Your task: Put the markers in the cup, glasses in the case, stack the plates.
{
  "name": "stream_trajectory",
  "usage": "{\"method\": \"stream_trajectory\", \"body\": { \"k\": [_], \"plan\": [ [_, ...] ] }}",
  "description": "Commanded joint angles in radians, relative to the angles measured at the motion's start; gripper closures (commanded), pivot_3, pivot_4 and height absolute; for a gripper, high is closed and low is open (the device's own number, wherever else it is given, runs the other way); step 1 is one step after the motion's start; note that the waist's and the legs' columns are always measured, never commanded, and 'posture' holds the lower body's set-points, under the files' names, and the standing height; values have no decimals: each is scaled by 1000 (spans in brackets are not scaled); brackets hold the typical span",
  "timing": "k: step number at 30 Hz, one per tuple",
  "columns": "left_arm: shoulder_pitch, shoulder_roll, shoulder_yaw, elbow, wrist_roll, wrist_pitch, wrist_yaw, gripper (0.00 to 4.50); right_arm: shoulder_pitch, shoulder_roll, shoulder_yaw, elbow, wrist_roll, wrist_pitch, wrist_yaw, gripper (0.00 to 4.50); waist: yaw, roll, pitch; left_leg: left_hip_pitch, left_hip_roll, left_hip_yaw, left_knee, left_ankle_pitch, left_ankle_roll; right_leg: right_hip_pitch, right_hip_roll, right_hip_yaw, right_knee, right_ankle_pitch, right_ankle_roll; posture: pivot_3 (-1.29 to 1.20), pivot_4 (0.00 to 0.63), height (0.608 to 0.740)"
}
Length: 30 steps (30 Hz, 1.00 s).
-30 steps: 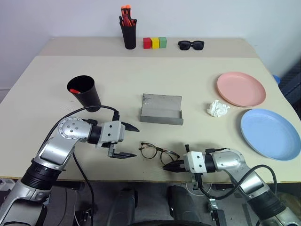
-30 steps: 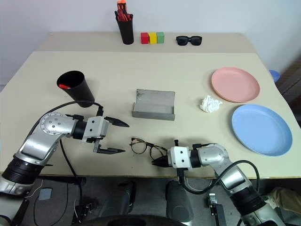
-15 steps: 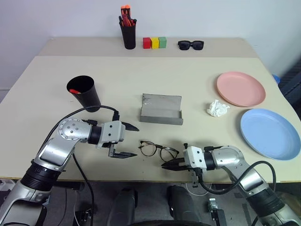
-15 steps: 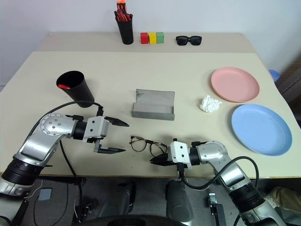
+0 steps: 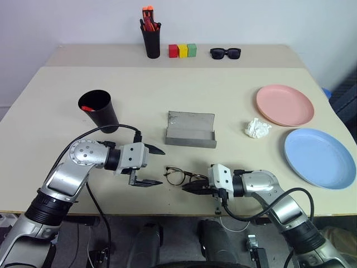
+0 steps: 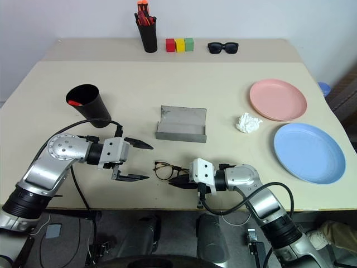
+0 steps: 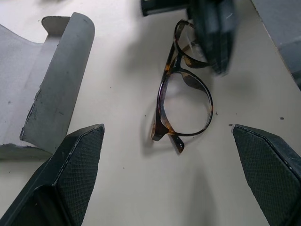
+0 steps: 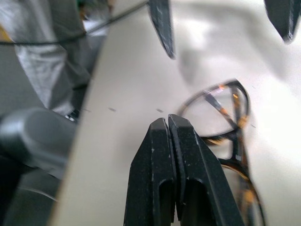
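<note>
The glasses (image 5: 181,177) lie on the surface (image 5: 223,95) just in front of the open grey case (image 5: 191,130). The left tool (image 5: 152,166) hangs beside them, fingers spread wide. The right tool (image 5: 191,188), pinched closed on nothing, touches their right lens.

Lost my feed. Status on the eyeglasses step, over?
Left pincer open, hovering beside thin dark-framed round eyeglasses on the table. Right pincer shut, tips at their other side. Grey case open, path clear.
</note>
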Motion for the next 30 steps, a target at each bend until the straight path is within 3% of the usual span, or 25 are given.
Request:
{"method": "stream_trajectory", "body": {
  "k": [1,10,14,21,24,30],
  "plan": [
    [-9,5,13,-16,4,-10,6,10,-5,14,13,0,-14,5,-15,4477,0,0,0,0,0,0,0,0,0,0,0,0,0,0,0,0,150,740],
    [1,10,18,-28,4,-6,20,10,-12,36,10,30,-63,-8,-71,4477,-2,0,0,0,0,0,0,0,0,0,0,0,0,0,0,0,150,740],
    [5,12,18,-27,1,-5,23,10,-6,22,-16,-12,-11,26,-44,4477,-1,0,0,0,0,0,0,0,0,0,0,0,0,0,0,0,150,740],
    [-3,7,12,-13,0,-6,23,10,70,-157,-104,-188,77,137,37,4477,4,0,0,0,0,0,0,0,0,0,0,0,0,0,0,0,150,740],
    [-7,0,8,-6,0,-8,26,10,60,-167,-156,-224,156,215,26,3632,-2,0,0,0,0,0,0,0,0,0,0,0,0,0,-1,0,150,740],
    [18,-20,32,-28,-23,22,62,10,-50,-168,-184,-177,218,299,49,597,-1,0,0,0,0,0,1,0,0,0,0,0,0,0,0,0,150,740]
  ]
}}
